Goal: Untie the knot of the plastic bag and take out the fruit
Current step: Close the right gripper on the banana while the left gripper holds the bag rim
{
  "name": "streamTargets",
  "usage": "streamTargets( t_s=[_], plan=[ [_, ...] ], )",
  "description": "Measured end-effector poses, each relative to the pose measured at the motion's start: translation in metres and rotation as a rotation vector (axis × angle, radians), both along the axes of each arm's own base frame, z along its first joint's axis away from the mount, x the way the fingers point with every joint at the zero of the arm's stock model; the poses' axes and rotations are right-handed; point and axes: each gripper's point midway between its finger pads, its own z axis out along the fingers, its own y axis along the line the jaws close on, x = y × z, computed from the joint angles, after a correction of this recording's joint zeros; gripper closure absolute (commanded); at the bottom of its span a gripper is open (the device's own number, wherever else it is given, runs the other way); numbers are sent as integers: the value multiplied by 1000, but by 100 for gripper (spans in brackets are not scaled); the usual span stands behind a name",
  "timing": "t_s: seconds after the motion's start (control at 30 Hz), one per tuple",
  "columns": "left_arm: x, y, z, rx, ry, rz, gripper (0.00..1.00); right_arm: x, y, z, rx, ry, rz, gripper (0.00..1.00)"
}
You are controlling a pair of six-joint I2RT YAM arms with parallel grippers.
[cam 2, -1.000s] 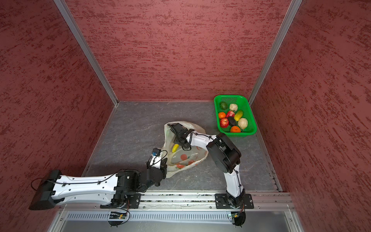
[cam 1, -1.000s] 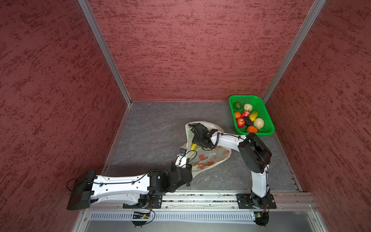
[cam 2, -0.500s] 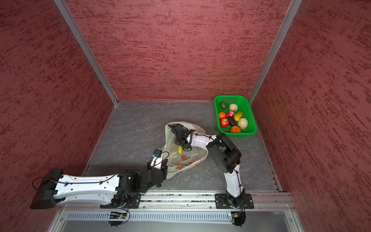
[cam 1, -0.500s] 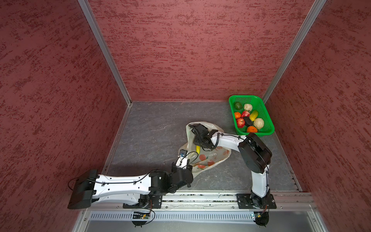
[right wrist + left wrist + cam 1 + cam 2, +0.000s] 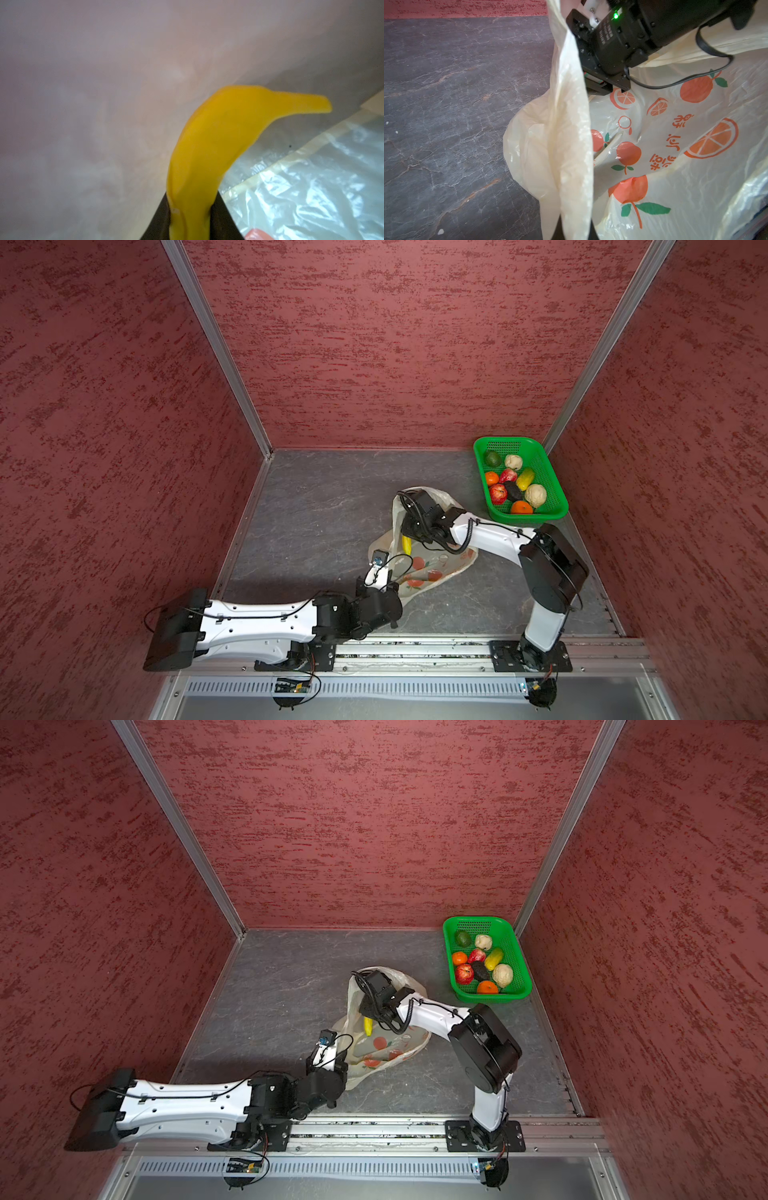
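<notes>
One banana point(image 5: 218, 141), clamped by the right gripper point(image 5: 190, 218); left gripper point(image 5: 574, 232) pinches the plastic bag point(image 5: 571, 145) open; next, lift it clear.

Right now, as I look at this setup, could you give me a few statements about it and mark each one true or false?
1. The right gripper is closed on a yellow banana. True.
2. The green basket is empty. False: it holds several pieces of fruit.
3. The left gripper pinches a fold of the plastic bag. True.
4. The banana lies in the basket. False: it is over the bag, in the right gripper.
</notes>
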Motion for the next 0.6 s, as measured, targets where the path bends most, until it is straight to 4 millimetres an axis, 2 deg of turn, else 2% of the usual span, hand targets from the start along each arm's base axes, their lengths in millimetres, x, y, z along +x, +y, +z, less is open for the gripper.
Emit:
streamTargets(
  t_s=[0.2, 0.4, 0.6],
  plan=[
    [5, 7, -2, 22, -5, 24, 100, -28, 5, 22, 76, 2, 83, 78],
    [10, 11, -2, 29, -5, 44, 100, -46, 13, 59, 166, -29, 157, 78],
    [15, 13, 2, 37, -13, 67, 100, -62, 19, 82, 216, -40, 220, 78]
  ],
)
